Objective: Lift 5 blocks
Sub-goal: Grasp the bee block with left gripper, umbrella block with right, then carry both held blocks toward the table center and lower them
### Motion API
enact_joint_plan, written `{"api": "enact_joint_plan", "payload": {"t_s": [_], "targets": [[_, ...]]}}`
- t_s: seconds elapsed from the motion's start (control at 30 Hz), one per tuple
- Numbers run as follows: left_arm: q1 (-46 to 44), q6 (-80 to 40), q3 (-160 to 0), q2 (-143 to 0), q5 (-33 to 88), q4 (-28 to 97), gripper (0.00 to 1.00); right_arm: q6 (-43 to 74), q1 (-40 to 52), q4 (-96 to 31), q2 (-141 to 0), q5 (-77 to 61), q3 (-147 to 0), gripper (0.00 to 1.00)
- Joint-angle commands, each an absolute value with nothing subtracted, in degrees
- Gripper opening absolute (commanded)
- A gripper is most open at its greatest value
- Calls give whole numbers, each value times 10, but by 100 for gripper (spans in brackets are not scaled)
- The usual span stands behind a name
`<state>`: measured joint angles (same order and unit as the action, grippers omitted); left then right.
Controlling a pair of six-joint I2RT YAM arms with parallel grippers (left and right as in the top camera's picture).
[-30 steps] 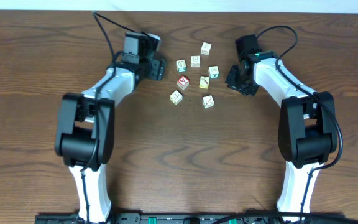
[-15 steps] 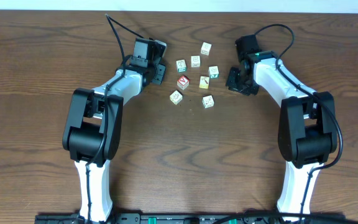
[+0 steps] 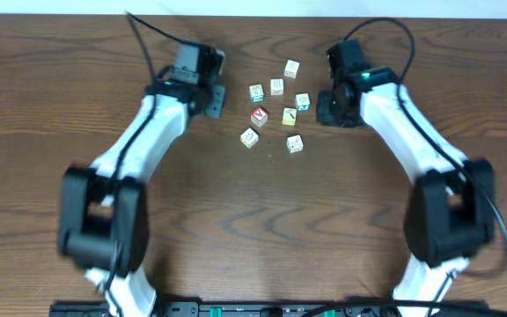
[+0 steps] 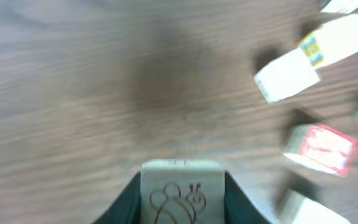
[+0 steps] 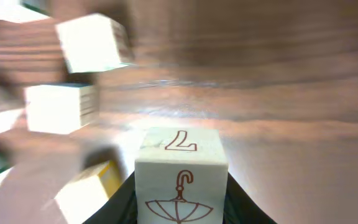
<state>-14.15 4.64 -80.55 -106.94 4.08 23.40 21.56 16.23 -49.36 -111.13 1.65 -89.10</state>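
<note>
Dark wood-grain table point(image 3: 253, 220); left fingers point(image 4: 126, 206) pinch bee block point(image 4: 181, 190); right fingers point(image 5: 123, 206) pinch umbrella block point(image 5: 180, 180).

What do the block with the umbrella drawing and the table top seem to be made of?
The umbrella block looks like pale wood with a matte, unvarnished finish: cream faces, printed reddish-brown lines; blur hides any grain. The table looks like dark brown wood or wood-pattern laminate, which I cannot tell: long grain streaks and a soft sheen under the light.
</note>
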Motion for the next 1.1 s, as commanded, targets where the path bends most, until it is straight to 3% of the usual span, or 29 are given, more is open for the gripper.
{"api": "enact_joint_plan", "payload": {"t_s": [0.0,0.33,0.53,0.73,1.07], "targets": [[-140,23,-789,-981,34,253,8,192,174,-518,-1042,39,-891,1],[-149,-68,-542,-723,34,234,7,200,197,-542,-924,35,-780,1],[-219,-139,-385,-612,40,185,7,236,239,-419,-836,-19,-581,1],[-314,-209,-333,-628,36,131,7,281,281,-295,-827,-50,-462,1],[-396,-339,-331,-773,-29,77,7,308,290,-314,-829,-50,-443,1]]}}
